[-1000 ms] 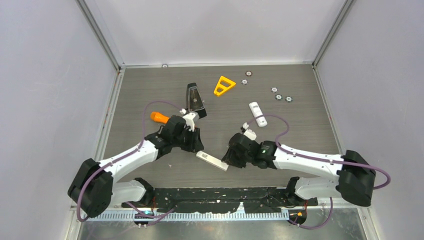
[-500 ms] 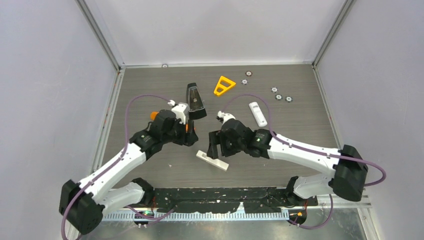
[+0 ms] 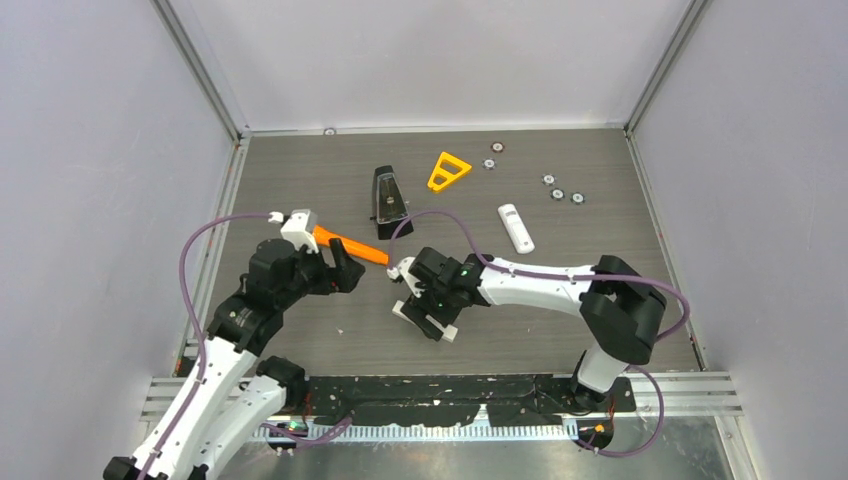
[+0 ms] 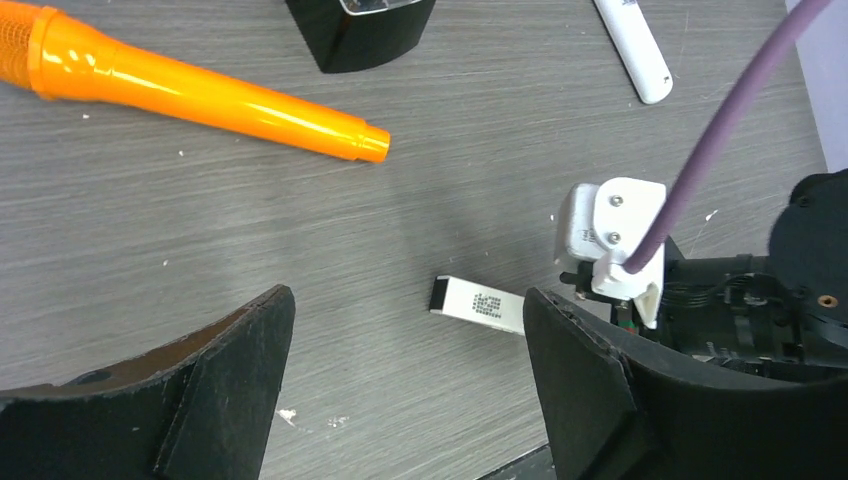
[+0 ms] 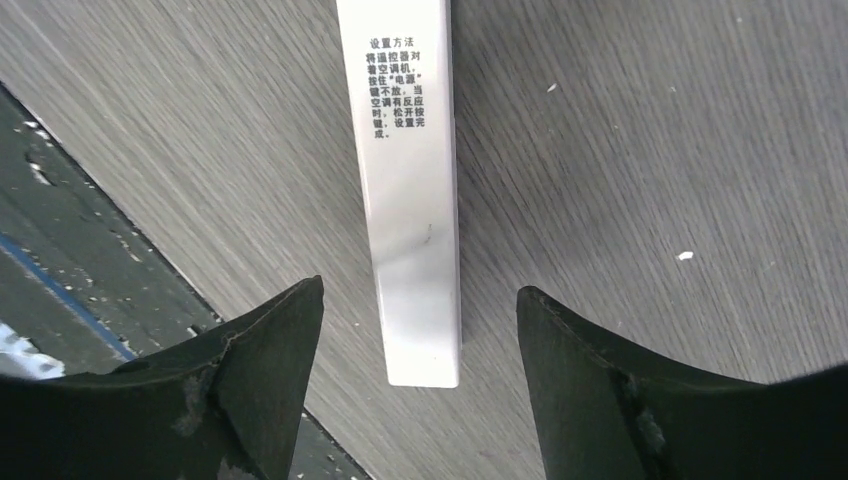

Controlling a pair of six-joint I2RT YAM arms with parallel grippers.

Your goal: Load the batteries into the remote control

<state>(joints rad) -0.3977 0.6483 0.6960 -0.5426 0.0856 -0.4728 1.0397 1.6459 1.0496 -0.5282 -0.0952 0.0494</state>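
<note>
You've two white remotes: the near remote (image 5: 410, 200) lies untouched between the right gripper's (image 5: 420, 292) spread jaws, the far remote (image 3: 516, 228) well apart, and your left gripper (image 4: 407, 300) gapes empty.

A: White shells along the left arm (image 3: 205, 380) and right arm (image 3: 545, 285), black housings at every joint?
B: Yes, bulky and rounded at the shoulders. Small green light (image 3: 463, 270) near the right wrist too.
A: And the cabling?
B: Purple cable (image 4: 725, 130), looping free beside each forearm, plugged in at a white wrist bracket (image 4: 612, 220) fastened with two silver screws.
A: Jaws?
B: Matte black, broad curved wedges, edges scuffed and flecked with pale dust.
</note>
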